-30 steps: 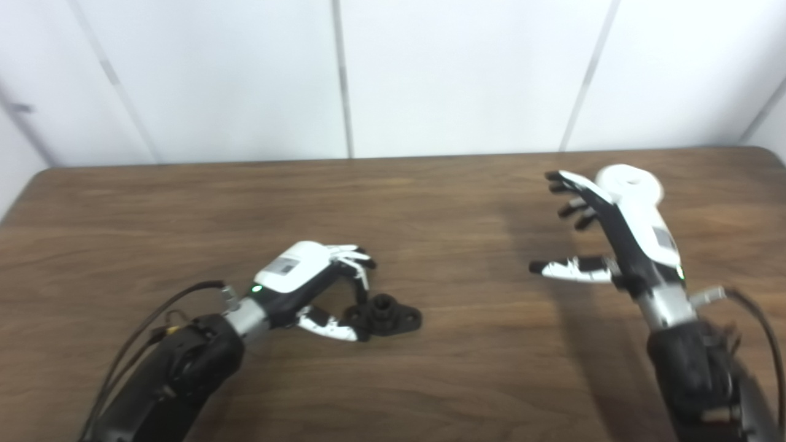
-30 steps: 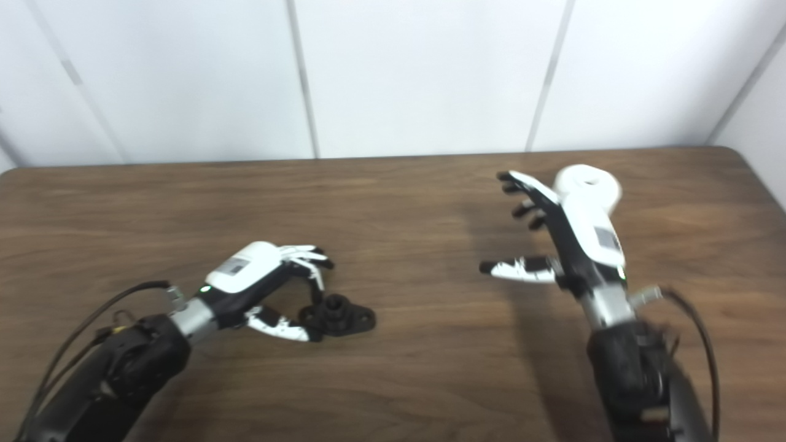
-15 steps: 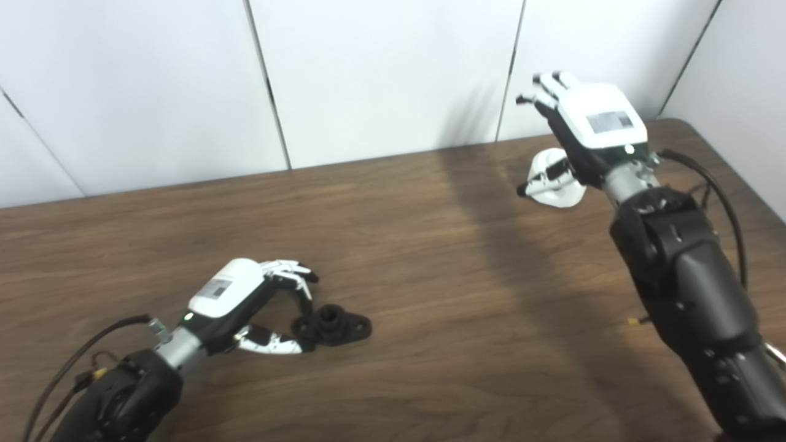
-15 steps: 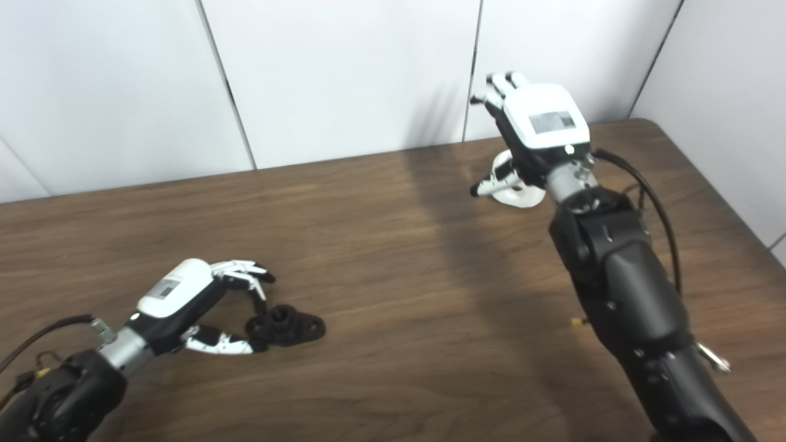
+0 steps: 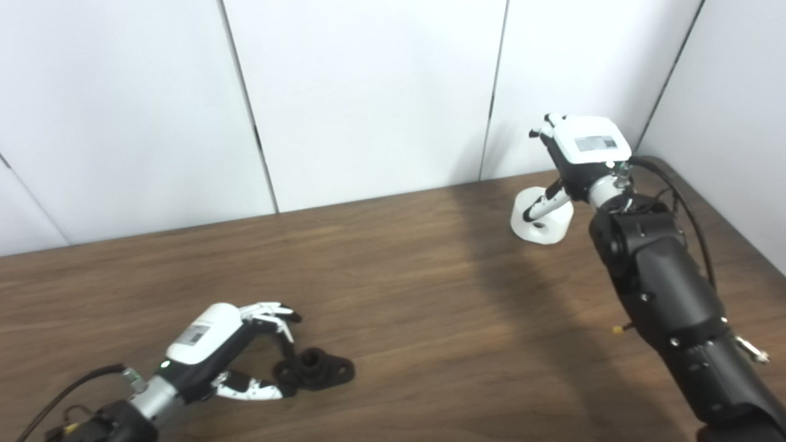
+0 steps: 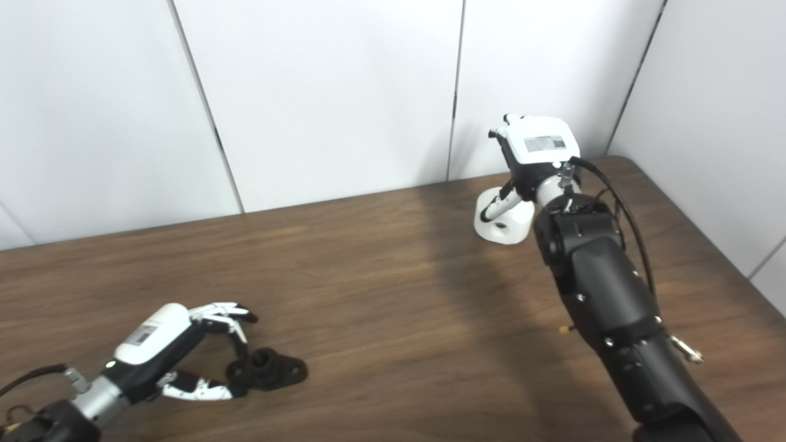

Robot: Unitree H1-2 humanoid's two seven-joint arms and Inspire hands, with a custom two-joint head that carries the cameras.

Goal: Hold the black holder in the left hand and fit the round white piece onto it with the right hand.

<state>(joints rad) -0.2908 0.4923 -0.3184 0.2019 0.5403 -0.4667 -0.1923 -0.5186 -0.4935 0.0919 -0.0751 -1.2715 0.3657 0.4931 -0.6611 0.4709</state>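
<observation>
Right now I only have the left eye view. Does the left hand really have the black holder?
Observer: In the right eye view the left hand appears to pinch one end of the black holder, which lies on the table. The mounting hole at its free end shows uncovered.
Operator: And the right side?
Observer: The right hand is open just above the round white piece. This view also shows bare table between the forearm and the table's right edge.
</observation>
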